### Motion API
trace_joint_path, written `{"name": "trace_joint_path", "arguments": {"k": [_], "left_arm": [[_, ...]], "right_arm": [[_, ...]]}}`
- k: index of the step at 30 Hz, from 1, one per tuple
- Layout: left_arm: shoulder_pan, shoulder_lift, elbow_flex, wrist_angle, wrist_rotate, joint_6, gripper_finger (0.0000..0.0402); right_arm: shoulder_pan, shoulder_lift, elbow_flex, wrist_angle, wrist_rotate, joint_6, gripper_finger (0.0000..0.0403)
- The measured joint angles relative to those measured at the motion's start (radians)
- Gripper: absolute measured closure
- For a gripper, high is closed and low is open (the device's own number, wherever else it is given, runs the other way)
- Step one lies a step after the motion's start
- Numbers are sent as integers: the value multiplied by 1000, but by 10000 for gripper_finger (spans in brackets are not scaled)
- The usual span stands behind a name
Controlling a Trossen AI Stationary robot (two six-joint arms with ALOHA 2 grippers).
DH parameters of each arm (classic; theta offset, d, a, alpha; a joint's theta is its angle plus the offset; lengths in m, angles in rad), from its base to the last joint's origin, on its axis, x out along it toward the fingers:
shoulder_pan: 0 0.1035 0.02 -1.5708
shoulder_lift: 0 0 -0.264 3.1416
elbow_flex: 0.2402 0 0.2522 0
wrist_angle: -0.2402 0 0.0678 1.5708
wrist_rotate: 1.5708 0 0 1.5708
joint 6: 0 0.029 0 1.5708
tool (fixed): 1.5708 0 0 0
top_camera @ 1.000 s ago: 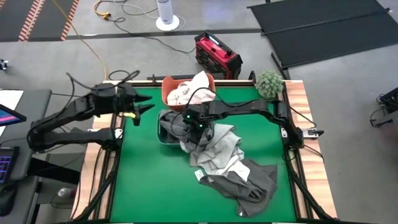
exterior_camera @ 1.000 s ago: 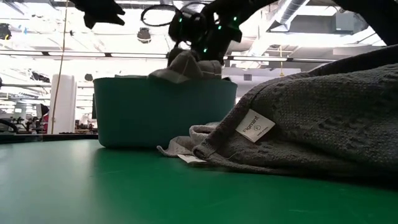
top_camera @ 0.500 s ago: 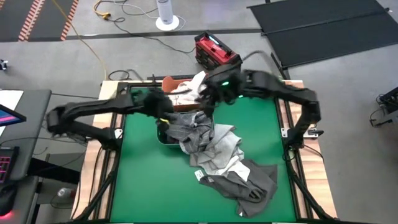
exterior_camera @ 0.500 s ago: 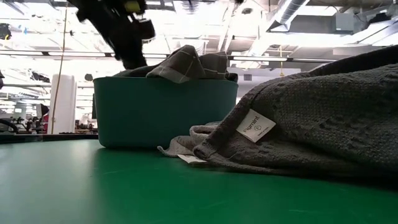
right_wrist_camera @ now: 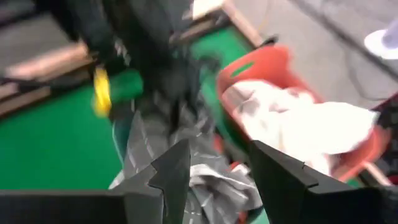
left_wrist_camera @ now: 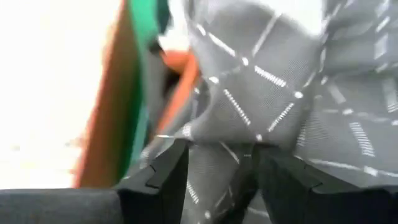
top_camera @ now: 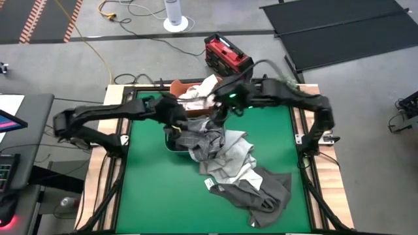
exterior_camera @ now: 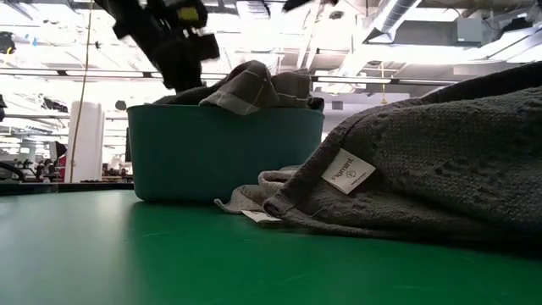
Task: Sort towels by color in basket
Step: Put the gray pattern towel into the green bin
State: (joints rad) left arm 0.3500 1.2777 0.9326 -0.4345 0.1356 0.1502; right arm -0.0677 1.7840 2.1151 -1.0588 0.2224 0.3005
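Note:
A grey-checked towel [top_camera: 199, 134] lies heaped in the teal basket [top_camera: 168, 140], standing above its rim [exterior_camera: 254, 85]. White towels [top_camera: 206, 88] fill the orange basket [top_camera: 176, 91] behind it. A light grey towel [top_camera: 232, 160] spills from the teal basket's side onto the table. A dark grey towel [top_camera: 261, 192] lies nearer the front. My left gripper [top_camera: 176, 123] is open at the teal basket's left rim, with a ridge of checked cloth [left_wrist_camera: 280, 93] between its fingers. My right gripper [top_camera: 217, 112] hangs open and empty [right_wrist_camera: 221, 168], high above the two baskets. My left gripper slants down from the table's left side, its open fingers [left_wrist_camera: 168, 171] on either side of a ridge of the checked towel [left_wrist_camera: 221, 143] in the teal basket. Whether they touch the cloth, I cannot tell.
A fuzzy green ball [top_camera: 283, 87] sits at the table's far right corner. A red case [top_camera: 228, 57] stands on the floor beyond the far edge. The dark grey towel [exterior_camera: 440, 161] bulks large in the low view. Bare green table [top_camera: 150, 189] lies at the near left.
My right gripper has risen from the checked towel in the teal basket and drawn toward the far edge, empty. My left gripper has swung in from the table's left edge, down to the teal basket, tipping downward. The checked towel stays heaped in the basket.

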Motion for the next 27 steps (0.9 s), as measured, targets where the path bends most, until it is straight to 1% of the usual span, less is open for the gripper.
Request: {"name": "trace_joint_path", "arguments": {"k": [2, 4, 6, 10, 12, 14, 17, 21, 24, 27], "left_arm": [[1, -82, 0, 0, -11, -2, 235], [1, -169, 0, -6, -35, -12, 235], [1, -256, 0, -14, -71, -37, 235], [1, -413, 0, -26, -132, -112, 235], [1, -479, 0, -28, -135, -139, 235], [0, -534, 0, -35, -135, -161, 235], [0, -592, 0, -75, -135, -196, 235], [0, -635, 0, -138, -123, -221, 235], [0, -639, 0, -180, -84, -225, 235], [-1, -619, 0, -228, -66, -192, 235]], "right_arm": [[0, 55, -1, -1, -68, -16, 210], [3, 112, -1, 1, -148, -20, 210], [13, 171, -1, 2, -207, -43, 210], [31, 288, -1, 6, -227, -131, 210], [34, 350, -1, 12, -231, -162, 210], [30, 411, -1, 25, -271, -189, 210], [25, 497, -1, 54, -329, -196, 210], [25, 573, 2, 44, -341, -197, 210], [18, 587, 3, 29, -358, -188, 210], [9, 567, 0, 15, -371, -169, 210]]}}
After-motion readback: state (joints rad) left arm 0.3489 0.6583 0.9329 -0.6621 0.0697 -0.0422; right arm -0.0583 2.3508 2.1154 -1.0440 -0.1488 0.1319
